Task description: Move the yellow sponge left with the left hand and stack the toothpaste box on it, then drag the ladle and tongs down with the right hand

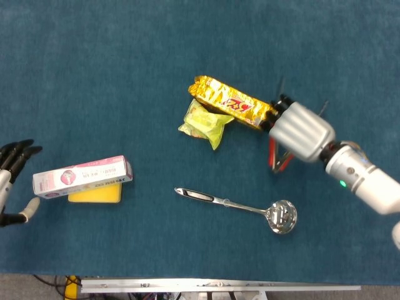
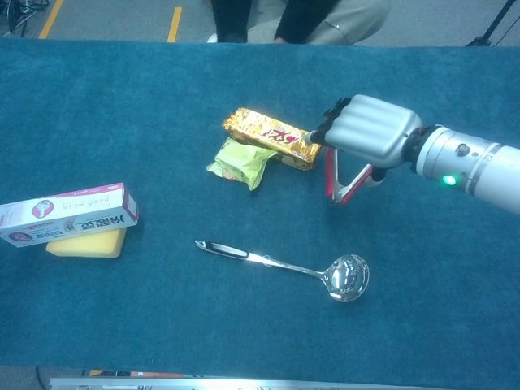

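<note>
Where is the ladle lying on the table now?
In the head view the ladle lies low on the blue table, right of centre, below the green packet and the gold wrapper, its bowl pointing right.

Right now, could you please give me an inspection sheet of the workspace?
Surface: blue cloth table, flat.
Job's things: toothpaste box stacked on yellow sponge; ladle lying free; red tongs under right hand.
Clutter: gold snack pack overlapping green packet.
Hands: right hand over the tongs, grip unclear; left hand open at left edge.
Cables: a few beneath the table's front edge.
Surroundings: seated person behind the table.
</note>
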Controlling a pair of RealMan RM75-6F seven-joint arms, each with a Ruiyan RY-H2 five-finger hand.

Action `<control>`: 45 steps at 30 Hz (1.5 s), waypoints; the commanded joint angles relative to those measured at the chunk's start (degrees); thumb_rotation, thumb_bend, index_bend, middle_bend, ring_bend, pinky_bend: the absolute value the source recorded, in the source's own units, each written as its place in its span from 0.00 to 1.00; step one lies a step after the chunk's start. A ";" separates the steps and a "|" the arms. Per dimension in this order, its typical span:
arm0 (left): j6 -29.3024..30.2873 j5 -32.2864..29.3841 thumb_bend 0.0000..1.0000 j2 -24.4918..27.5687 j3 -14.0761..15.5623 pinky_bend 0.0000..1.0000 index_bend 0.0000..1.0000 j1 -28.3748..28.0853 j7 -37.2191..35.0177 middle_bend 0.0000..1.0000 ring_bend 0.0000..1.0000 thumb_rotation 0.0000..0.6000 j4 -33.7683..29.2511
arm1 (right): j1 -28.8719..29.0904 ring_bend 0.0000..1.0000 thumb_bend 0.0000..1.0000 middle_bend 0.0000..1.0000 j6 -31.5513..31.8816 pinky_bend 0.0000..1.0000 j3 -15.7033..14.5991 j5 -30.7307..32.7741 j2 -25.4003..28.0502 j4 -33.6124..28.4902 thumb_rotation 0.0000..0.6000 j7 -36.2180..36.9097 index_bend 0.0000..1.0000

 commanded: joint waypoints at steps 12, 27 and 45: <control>0.00 0.19 0.34 0.31 0.31 0.19 0.11 0.18 0.51 0.07 0.05 1.00 -0.61 | -0.63 0.21 0.00 0.46 -2.66 0.23 -0.56 -7.44 -0.88 -8.85 1.00 0.85 0.20; 0.41 0.48 0.34 0.64 0.66 0.19 0.11 0.63 -0.46 0.07 0.05 1.00 0.05 | 1.85 0.21 0.00 0.46 -7.37 0.23 1.03 -2.49 -6.50 -12.63 1.00 -4.48 0.20; -0.12 0.50 0.34 0.30 0.50 0.19 0.11 0.28 -0.58 0.07 0.05 1.00 0.50 | 2.25 0.16 0.00 0.21 -6.97 0.23 0.23 -2.52 -5.92 -13.20 1.00 -3.87 0.00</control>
